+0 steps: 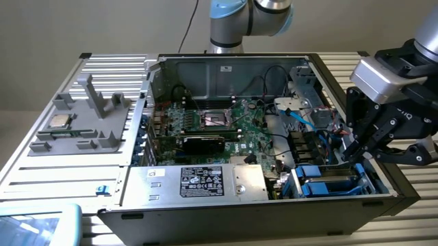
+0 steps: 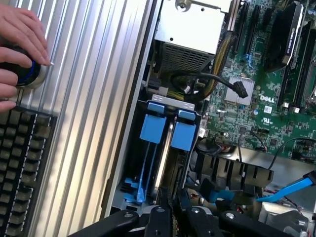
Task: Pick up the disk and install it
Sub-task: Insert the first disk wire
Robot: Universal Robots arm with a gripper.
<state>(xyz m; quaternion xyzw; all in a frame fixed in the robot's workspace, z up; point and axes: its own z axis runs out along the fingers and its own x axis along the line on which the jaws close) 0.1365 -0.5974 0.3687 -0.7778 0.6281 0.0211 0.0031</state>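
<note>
The disk (image 1: 327, 180) stands on edge in the drive bay at the near corner of the open computer case, on the exterior view's right, its blue frame showing. In the wrist view the disk (image 2: 183, 136) shows blue tabs at its far end and a grey metal edge running toward my fingers. My gripper (image 1: 352, 154) hangs just over the bay's end beside the case wall. In the wrist view the gripper (image 2: 173, 200) has its black fingers drawn close together at the disk's near end. I cannot tell whether they touch it.
A silver box with a black label (image 1: 198, 182) sits beside the bay, with the motherboard (image 1: 219, 125) and loose cables behind it. A grey fixture holding a small chip (image 1: 60, 121) lies on the slatted table. A person's hand (image 2: 19, 44) rests on a knob near a keyboard (image 2: 19, 163).
</note>
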